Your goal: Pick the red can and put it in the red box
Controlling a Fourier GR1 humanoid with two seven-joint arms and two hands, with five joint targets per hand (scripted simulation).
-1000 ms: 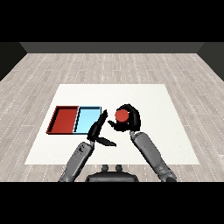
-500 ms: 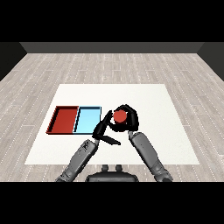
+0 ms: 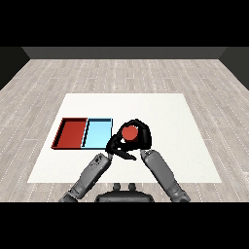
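The right hand [image 3: 138, 138] is curled round the red can [image 3: 129, 132], fingers arching over its far side and thumb closing on the near side, so only the can's round red top shows. The can sits just right of the light blue tray [image 3: 97, 134], above the white counter [image 3: 165, 112]; whether it touches the counter cannot be told. The left hand [image 3: 116, 147] lies just beside it, fingers bent and holding nothing. The can looks like a stiff, smooth, light cylinder, likely to slip, so a wrap round its side wall suits it best. The red tray [image 3: 71, 133] lies beside the blue one, to the left.
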